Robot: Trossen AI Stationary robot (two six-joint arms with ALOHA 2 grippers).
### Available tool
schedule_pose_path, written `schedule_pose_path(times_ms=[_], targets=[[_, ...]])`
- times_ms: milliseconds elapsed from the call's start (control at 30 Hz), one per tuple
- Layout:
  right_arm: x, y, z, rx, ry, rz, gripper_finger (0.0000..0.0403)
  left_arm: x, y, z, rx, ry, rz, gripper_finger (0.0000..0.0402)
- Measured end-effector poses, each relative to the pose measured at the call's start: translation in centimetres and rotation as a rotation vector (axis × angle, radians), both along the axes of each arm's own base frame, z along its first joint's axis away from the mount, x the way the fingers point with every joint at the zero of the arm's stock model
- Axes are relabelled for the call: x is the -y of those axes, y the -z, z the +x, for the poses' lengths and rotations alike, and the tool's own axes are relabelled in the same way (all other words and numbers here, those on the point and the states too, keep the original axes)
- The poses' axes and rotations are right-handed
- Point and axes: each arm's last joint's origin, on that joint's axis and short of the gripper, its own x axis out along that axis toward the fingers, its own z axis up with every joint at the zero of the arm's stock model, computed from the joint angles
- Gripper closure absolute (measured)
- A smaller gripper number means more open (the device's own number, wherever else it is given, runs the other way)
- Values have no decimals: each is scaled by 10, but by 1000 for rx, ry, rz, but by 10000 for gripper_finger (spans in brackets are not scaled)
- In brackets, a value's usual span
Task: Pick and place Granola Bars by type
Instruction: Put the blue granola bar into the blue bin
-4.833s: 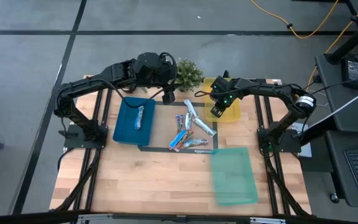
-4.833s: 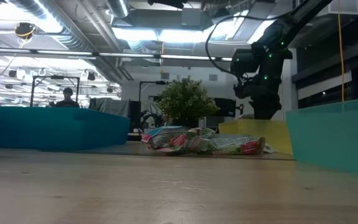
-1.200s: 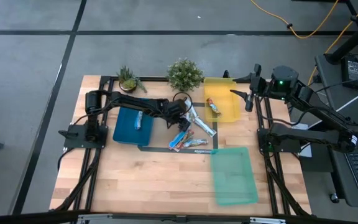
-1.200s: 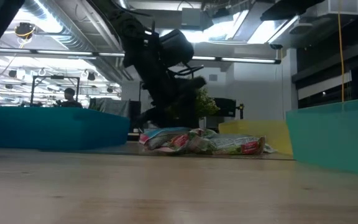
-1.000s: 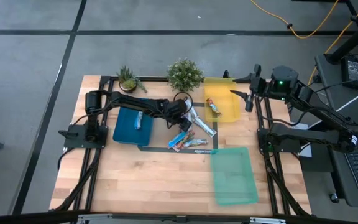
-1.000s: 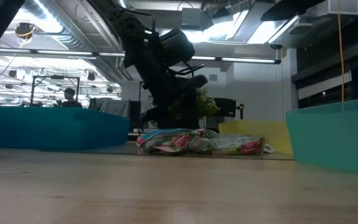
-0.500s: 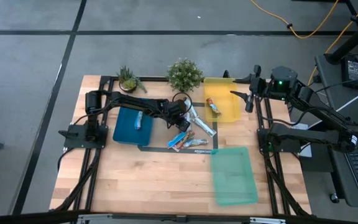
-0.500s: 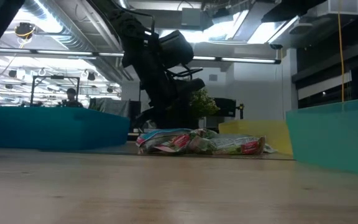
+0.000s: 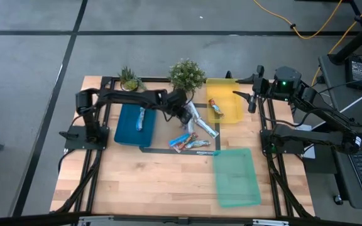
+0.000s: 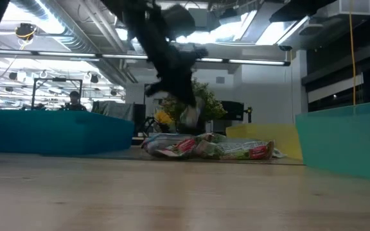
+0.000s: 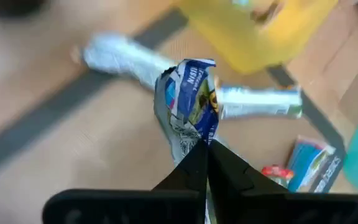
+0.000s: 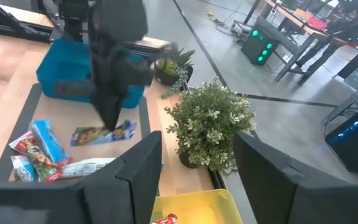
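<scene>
**Op:** Left gripper [image 11: 204, 144] has clenched on a crumpled silvery-white and blue foil granola bar [image 11: 188, 106] and lifted it clear of the wooden table [image 9: 143, 182]. A second ago those fingers stood wide, low over the pile; now they are pinched together on the wrapper's end, and the bar hangs above the heap.

**Tech:** So that bar is picked. Where does it go?

**Op:** My guess is the flat blue tray [image 9: 127, 125] at the left, which already holds one similar bar [image 9: 140, 118]. The flat yellow tray [image 9: 231, 103] at the far side holds an orange-red one. The flat green tray [image 9: 237, 176], near right, has none.

**Tech:** The right gripper?

**Op:** Right gripper [image 12: 194, 180] waits high above the table, by the yellow tray's right edge, fingers parted, holding nothing. The loose granola bars [image 9: 190, 135] lie mid-table.

**Tech:** Any readable print?

**Op:** Blue lettering on the held wrapper, too creased and blurred to read.
</scene>
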Motion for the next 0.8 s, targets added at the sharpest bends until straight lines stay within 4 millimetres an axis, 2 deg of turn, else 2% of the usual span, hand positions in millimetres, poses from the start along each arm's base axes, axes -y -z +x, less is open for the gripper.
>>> schedule_pose_path(times_ms=[333,533,667,800], targets=[[0,-1,0,9,2,-2,201,5,-91,-35,192,90,144,400],[1,-4,1,35,5,-18,201,9,-114,-47,279,137,193,401],[1,-4,1,41,5,-19,201,15,-124,-48,357,281,216,399],[2,-4,1,45,44,-2,201,25,-143,-55,475,407,260,401]])
